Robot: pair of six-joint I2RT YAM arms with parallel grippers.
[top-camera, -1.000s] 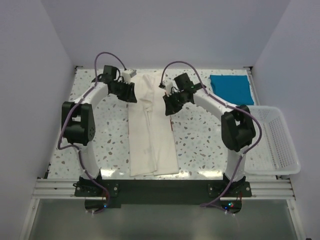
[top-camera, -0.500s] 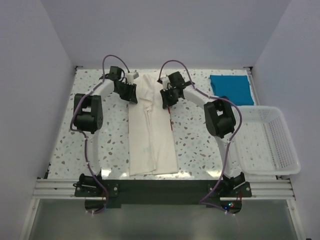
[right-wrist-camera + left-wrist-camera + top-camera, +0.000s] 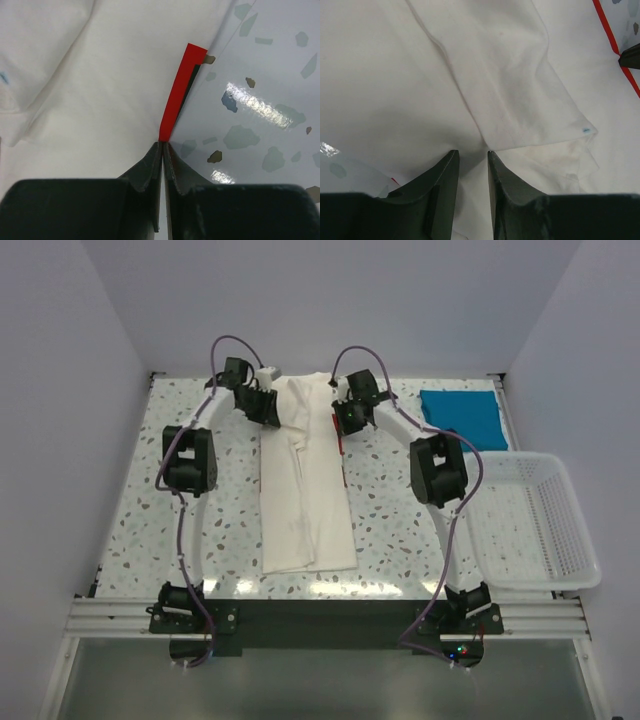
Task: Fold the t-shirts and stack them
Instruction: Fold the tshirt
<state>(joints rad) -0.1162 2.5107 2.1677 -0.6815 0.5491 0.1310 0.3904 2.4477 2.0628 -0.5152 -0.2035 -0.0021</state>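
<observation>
Down the middle of the table (image 3: 400, 510) a cream shirt (image 3: 305, 490) is laid, folded into a long strip. At the table's far end its left edge is being let go by the left gripper (image 3: 472, 152), and its right edge is clamped tight by the right gripper (image 3: 163, 144). Only a thin red strip (image 3: 180, 90) is seen there; the rest of the red is folded out of sight. At the table's far right corner a folded teal shirt (image 3: 462, 418) is set.
</observation>
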